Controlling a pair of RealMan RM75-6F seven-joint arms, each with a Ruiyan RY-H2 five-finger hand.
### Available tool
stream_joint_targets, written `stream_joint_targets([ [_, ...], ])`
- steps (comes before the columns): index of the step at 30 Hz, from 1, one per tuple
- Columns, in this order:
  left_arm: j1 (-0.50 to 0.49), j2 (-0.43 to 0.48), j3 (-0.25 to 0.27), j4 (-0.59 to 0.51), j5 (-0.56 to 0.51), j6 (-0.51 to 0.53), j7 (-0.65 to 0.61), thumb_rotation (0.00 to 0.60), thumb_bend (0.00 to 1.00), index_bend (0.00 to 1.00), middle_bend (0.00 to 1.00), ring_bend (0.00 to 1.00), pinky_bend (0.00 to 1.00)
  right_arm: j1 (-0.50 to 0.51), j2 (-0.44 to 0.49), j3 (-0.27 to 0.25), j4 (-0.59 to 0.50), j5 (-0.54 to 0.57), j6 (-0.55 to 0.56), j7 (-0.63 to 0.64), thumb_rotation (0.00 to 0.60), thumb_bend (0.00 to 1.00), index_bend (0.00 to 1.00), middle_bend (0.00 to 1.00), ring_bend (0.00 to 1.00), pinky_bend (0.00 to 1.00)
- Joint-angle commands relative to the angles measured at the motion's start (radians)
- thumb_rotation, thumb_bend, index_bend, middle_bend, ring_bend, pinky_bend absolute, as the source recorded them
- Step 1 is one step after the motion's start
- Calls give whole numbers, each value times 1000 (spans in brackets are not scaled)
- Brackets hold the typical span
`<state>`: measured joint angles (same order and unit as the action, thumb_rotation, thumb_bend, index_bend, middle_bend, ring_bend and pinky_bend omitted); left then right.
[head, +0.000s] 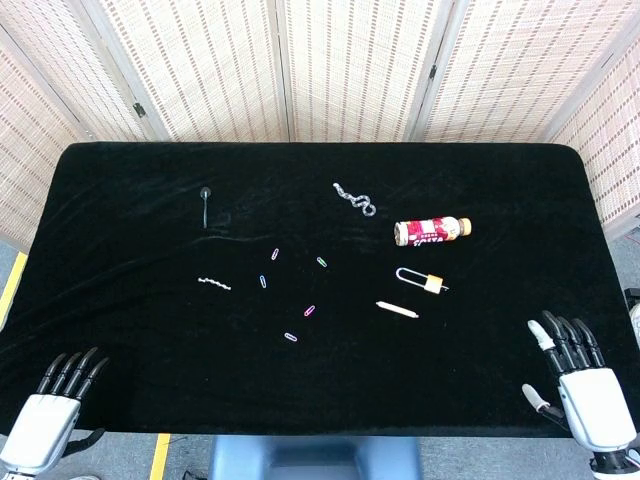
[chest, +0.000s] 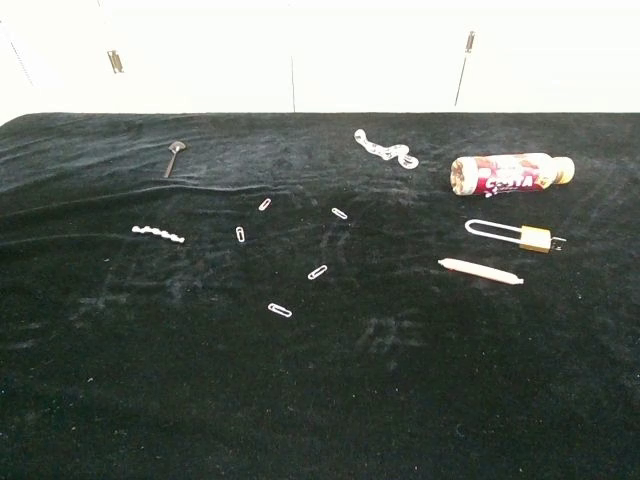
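A table (head: 120, 330) draped in black cloth is shown, with woven folding screens (head: 350, 60) set behind its far edge.

Toward the left of the far half, a small dark pin (head: 205, 205) is laid, and nearer the middle of the left half a short beaded strip (head: 214, 284) is seen. Around the centre, paper clips (head: 310, 311) are scattered well apart from one another. Beyond them, toward the far edge, a crumpled silver chain (head: 354, 199) is placed. To its right, a small bottle (head: 431, 231) with a red label is laid on its side. Just nearer than the bottle, a padlock (head: 421, 279) with a long shackle is laid flat, and a pale stick (head: 397, 310) is set near it, toward the near edge.

At the near left corner, the left hand (head: 52, 405) is held over the edge of the surface, its fingers straight and close together, nothing being held; the beaded strip is the thing nearest it, though well apart. At the near right corner, the right hand (head: 578, 385) is held palm down with its fingers spread and the thumb out to the side, and nothing is grasped. The stick and padlock lie nearest it, well apart. Neither hand is caught by the chest view.
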<state>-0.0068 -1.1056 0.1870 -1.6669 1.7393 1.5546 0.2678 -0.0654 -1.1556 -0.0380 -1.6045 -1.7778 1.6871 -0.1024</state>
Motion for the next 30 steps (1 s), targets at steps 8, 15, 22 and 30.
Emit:
stream_joint_targets([
  [8, -78, -23, -31, -2, 25, -107, -48, 600, 178, 0, 13, 35, 125, -20, 12, -8, 7, -25, 52, 39, 600, 228, 0, 0, 0, 0],
  [15, -292, -109, -141, 23, -27, -350, -291, 600, 237, 149, 864, 895, 875, -15, 4, 23, 5, -5, 66, 22, 600, 228, 0, 0, 0, 0],
  [22, -473, -251, -294, 202, -132, -490, -400, 600, 393, 359, 1000, 1000, 1000, 12, 17, 26, 10, -5, 30, 69, 600, 228, 0, 0, 0, 0],
  [30, -620, -402, -369, 433, -242, -641, -403, 600, 403, 461, 1000, 1000, 1000, 27, 29, 52, 1, 66, -4, 102, 600, 228, 0, 0, 0, 0],
])
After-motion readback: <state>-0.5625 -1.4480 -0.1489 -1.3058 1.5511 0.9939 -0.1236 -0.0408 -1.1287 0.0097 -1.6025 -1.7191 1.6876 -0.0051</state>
